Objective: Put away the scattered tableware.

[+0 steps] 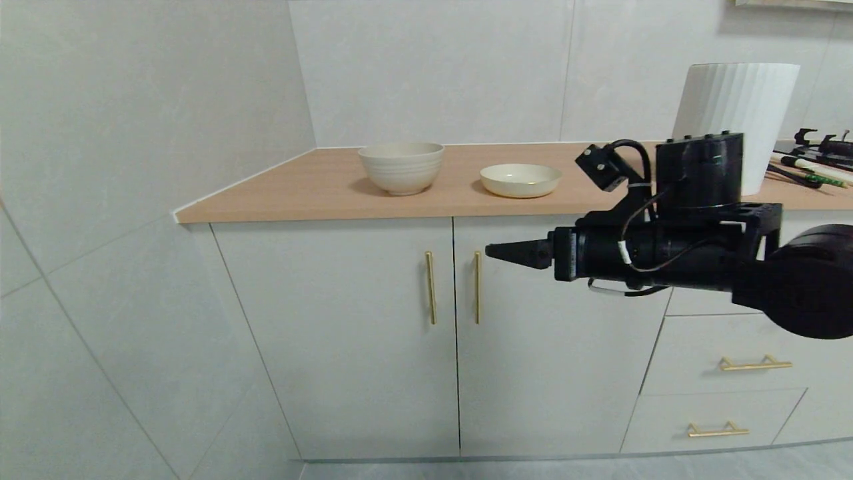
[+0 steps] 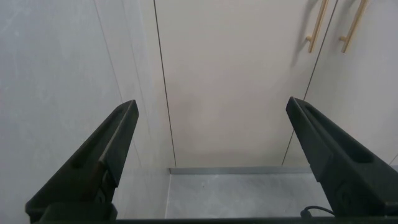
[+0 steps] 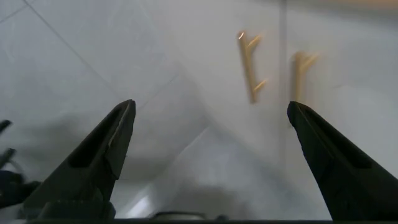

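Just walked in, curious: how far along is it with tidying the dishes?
Nothing looks put away: the bowl and shallow dish sit on the counter. In hand: nothing; the right claw hangs open before the closed cabinet doors. Left: probably opening them and moving both dishes.

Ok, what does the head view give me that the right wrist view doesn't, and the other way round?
Head view adds: the wooden counter carrying a ribbed bowl and a shallow dish, a white ribbed container further right, and two drawers below that end. Right wrist view adds: the right claw seen from behind, fingers wide apart, nothing between them. Shared: the two brass door handles on the closed cabinet, ahead of the claw.
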Motion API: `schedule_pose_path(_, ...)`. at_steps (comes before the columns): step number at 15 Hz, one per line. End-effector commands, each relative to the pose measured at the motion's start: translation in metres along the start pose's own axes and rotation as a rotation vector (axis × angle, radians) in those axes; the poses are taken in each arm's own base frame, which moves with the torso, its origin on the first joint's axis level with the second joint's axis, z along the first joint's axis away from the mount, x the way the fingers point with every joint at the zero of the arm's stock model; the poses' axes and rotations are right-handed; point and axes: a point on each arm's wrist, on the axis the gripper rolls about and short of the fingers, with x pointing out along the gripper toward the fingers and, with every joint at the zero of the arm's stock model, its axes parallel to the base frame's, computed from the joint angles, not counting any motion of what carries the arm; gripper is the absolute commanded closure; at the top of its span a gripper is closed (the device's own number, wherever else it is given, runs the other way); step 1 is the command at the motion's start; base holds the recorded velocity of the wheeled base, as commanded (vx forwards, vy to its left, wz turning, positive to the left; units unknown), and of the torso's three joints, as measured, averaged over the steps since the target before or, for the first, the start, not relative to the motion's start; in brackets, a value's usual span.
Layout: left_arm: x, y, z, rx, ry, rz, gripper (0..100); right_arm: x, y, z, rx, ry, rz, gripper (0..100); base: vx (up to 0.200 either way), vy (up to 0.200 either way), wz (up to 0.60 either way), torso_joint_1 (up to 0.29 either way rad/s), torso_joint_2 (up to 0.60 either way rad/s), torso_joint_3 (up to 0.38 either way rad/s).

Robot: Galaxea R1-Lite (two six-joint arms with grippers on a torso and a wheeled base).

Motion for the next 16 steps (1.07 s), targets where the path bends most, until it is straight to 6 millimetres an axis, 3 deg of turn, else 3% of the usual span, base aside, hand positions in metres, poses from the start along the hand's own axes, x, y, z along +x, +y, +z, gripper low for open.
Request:
schedule_pose_path(1, 0.000, 0.000, 0.000, 0.000, 0.000, 0.000, 0, 0.033, -0.014, -0.014, 0.069, 0.077, 0.012, 0, 0.000, 0.000, 0.00, 0.000, 0.00, 0.000)
schedule_pose_path(6, 0.000, 0.000, 0.000, 0.000, 0.000, 0.000, 0, 0.073, -0.036, -0.035, 0.119, 0.114, 0.008, 0, 0.000, 0.000, 0.00, 0.000, 0.00, 0.000)
schedule_pose_path(7, 0.000, 0.000, 0.000, 0.000, 0.000, 0.000, 0, 0.081, -0.048, -0.042, 0.124, 0.113, -0.010, 0, 0.000, 0.000, 0.00, 0.000, 0.00, 0.000)
schedule_pose_path(10, 0.000, 0.000, 0.000, 0.000, 0.000, 0.000, 0, 0.092, -0.067, -0.048, 0.130, 0.092, -0.083, 0, 0.000, 0.000, 0.00, 0.000, 0.00, 0.000)
schedule_pose_path(12, 0.000, 0.000, 0.000, 0.002, 0.000, 0.000, 0, 0.094, -0.068, -0.049, 0.132, 0.095, -0.084, 0, 0.000, 0.000, 0.00, 0.000, 0.00, 0.000)
schedule_pose_path(16, 0.000, 0.000, 0.000, 0.000, 0.000, 0.000, 0, 0.116, -0.081, -0.063, 0.166, 0.048, -0.072, 0, 0.000, 0.000, 0.00, 0.000, 0.00, 0.000)
